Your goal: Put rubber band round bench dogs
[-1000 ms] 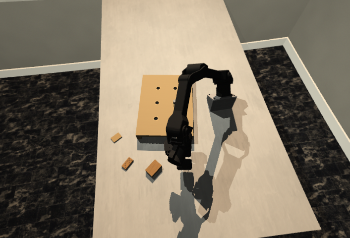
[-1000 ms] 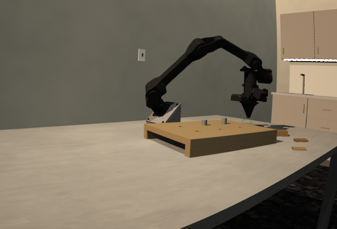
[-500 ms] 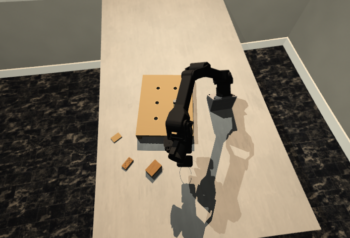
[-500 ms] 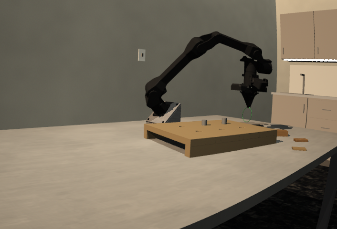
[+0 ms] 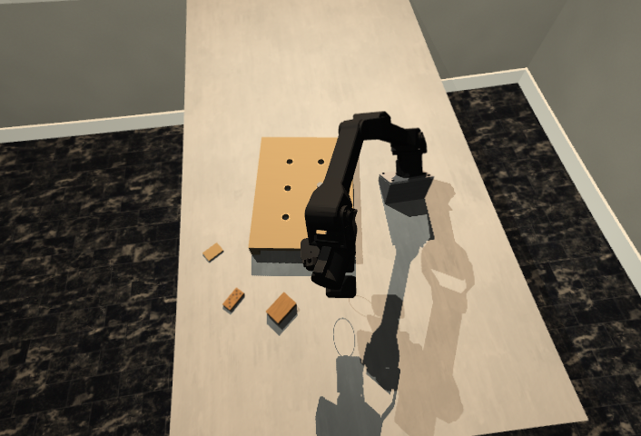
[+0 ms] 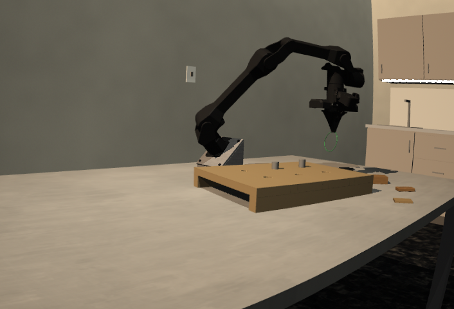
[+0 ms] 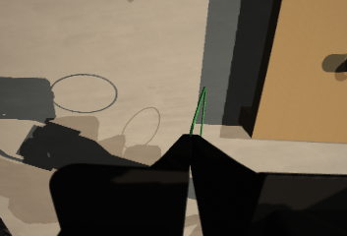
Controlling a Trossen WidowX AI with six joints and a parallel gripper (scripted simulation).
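Observation:
The wooden board (image 5: 290, 195) lies flat on the table and has several holes. Two short grey bench dogs (image 6: 274, 165) (image 6: 301, 163) stand upright in it. In the top view the arm hides them. My gripper (image 6: 332, 129) is high above the table, just past the board's end, pointing down. It is shut on the thin green rubber band (image 6: 330, 141), which hangs as a small loop from the fingertips, well above the dogs. In the wrist view the band (image 7: 199, 113) shows edge-on below the closed fingertips (image 7: 191, 138), beside the board's corner (image 7: 309, 74). The band's ring shadows lie on the table.
Three small wooden blocks (image 5: 212, 252) (image 5: 233, 299) (image 5: 281, 307) lie on the table past the board's end, left of the gripper. The arm's base (image 5: 406, 190) stands beside the board's other long side. The table's left long edge is close beside the blocks.

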